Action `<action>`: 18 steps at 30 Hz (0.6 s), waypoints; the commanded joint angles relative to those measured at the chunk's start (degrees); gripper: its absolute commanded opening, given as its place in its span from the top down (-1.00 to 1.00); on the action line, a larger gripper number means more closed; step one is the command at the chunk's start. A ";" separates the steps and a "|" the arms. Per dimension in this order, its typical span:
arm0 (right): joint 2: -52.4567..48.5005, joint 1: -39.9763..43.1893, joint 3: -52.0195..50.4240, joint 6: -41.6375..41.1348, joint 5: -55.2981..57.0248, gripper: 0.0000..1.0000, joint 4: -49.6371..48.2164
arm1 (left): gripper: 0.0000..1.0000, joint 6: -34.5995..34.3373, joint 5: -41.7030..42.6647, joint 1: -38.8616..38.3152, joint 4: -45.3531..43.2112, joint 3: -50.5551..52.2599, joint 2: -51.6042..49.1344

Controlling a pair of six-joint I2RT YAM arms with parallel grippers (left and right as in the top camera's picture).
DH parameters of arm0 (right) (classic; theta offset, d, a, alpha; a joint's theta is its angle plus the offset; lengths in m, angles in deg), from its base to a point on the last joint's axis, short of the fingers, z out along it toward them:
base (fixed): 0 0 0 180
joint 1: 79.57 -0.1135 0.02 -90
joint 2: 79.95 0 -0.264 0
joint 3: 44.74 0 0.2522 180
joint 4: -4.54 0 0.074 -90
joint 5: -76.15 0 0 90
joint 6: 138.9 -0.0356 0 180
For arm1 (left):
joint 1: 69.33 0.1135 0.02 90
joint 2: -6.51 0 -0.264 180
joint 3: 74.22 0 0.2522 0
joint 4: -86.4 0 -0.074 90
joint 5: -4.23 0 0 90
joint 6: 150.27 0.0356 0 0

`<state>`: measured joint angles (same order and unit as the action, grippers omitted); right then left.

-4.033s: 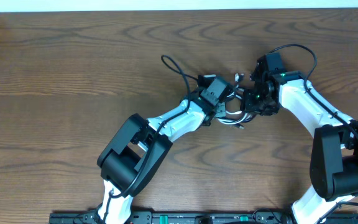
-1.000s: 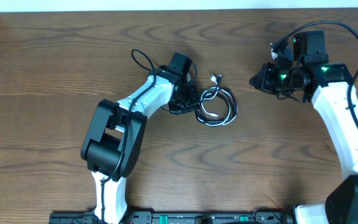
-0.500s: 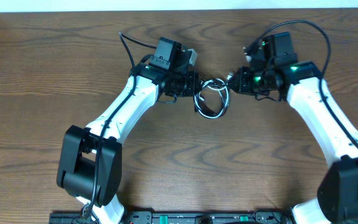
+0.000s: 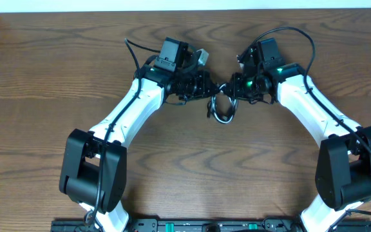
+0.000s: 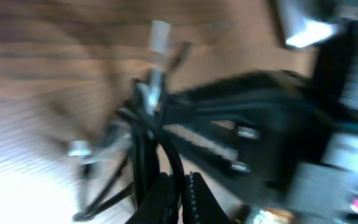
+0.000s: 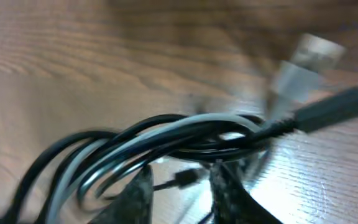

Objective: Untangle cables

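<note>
The cables (image 4: 223, 111) are a small coiled bundle of black and white cords above the wood table, hanging between my two grippers. My left gripper (image 4: 210, 88) is at the bundle's upper left. In the left wrist view the gripper (image 5: 180, 182) is shut on a black cord (image 5: 169, 152), with a white plug end (image 5: 160, 34) beyond it. My right gripper (image 4: 232, 88) is at the bundle's upper right. In the right wrist view the gripper (image 6: 180, 183) is open, with the black and white strands (image 6: 166, 134) crossing just past its fingertips. Both wrist views are blurred.
In the right wrist view, a black plug (image 6: 340, 106) and a pale plug (image 6: 306, 59) stick out to the right of the bundle. The thicker black arm wires loop behind each wrist (image 4: 301, 38). Bare brown tabletop (image 4: 57, 77) lies all around, with the table's far edge at the top.
My right gripper has moved left up to the bundle. The coil has drawn narrower and shifted slightly right. My left gripper has stayed at the bundle's left side.
</note>
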<state>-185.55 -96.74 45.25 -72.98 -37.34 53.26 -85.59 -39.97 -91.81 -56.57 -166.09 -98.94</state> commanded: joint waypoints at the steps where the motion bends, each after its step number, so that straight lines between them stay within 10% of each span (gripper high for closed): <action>1: -2.14 -0.55 0.15 -1.22 4.98 0.36 -0.17 | 0.86 -1.11 13.92 0.92 -3.28 0.20 -0.09; 13: -10.34 0.68 0.13 -0.87 5.64 0.27 -2.12 | 0.85 -13.92 28.61 3.58 -21.62 0.20 -0.07; 18: -6.27 5.66 0.17 10.91 -11.08 0.16 -0.52 | 0.85 -16.02 27.65 5.35 -24.20 0.20 -0.09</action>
<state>-195.64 -94.34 45.25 -70.09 -37.32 52.13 -98.79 -13.79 -87.68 -80.31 -165.85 -99.05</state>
